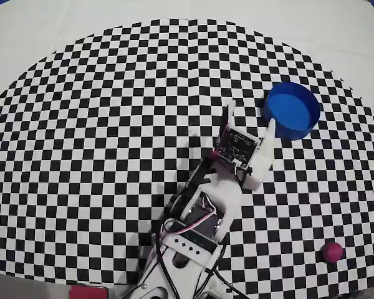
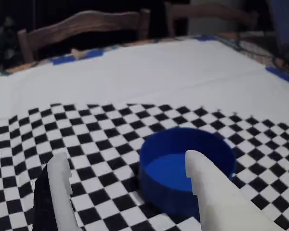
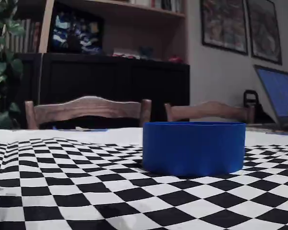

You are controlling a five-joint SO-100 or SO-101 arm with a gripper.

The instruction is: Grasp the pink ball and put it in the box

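The pink ball (image 1: 331, 251) lies on the checkered mat at the lower right of the overhead view, far from the arm. The blue round box (image 1: 291, 110) stands at the upper right and looks empty. My gripper (image 1: 250, 116) is open just left of the box, its right finger close to the box's wall. In the wrist view the gripper (image 2: 127, 161) holds nothing. Its right fingertip (image 2: 198, 166) overlaps the box (image 2: 164, 190), and the left fingertip (image 2: 60, 168) is over the mat. The fixed view shows the box (image 3: 193, 146) side-on; the ball and gripper are out of that view.
The checkered mat (image 1: 112, 124) lies on a white cloth. A flat pink piece (image 1: 87, 291) shows at the bottom edge beside the arm's base. Wooden chairs (image 3: 86, 112) stand behind the table, and a laptop (image 3: 278, 93) sits at the far right.
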